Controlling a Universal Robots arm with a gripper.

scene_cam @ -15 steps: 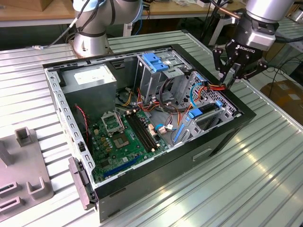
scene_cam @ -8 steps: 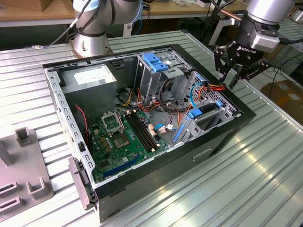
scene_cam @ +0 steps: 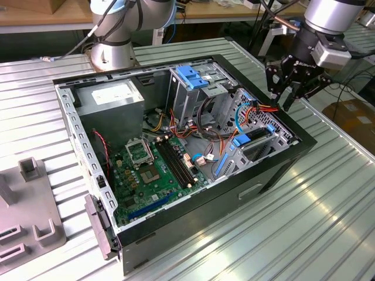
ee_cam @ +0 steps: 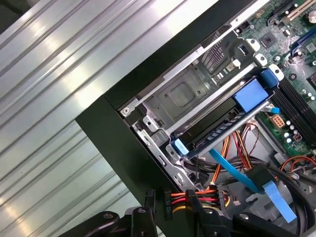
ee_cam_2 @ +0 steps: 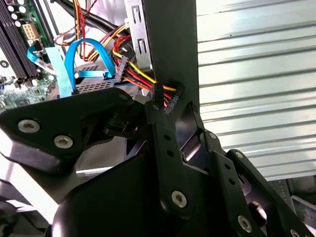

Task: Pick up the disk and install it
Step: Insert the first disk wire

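Disk (ee_cam: 217,129) half-hidden within its bay (ee_cam: 182,96), blue rail (ee_cam: 252,95) showing; end effector (scene_cam: 288,102) by case (scene_cam: 275,170) edge, grip indiscernible.

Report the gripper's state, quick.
Gripper: grip indiscernible, by the black cable plug with the red and yellow wires.

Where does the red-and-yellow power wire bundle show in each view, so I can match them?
Exterior view: the wire bundle lies at the computer case wall on the exterior view's right.
Second wrist view: the bundle runs into a black plug.
First wrist view: the bundle lies by the black case edge.
Shared landmark: the blue flat cable beside it.
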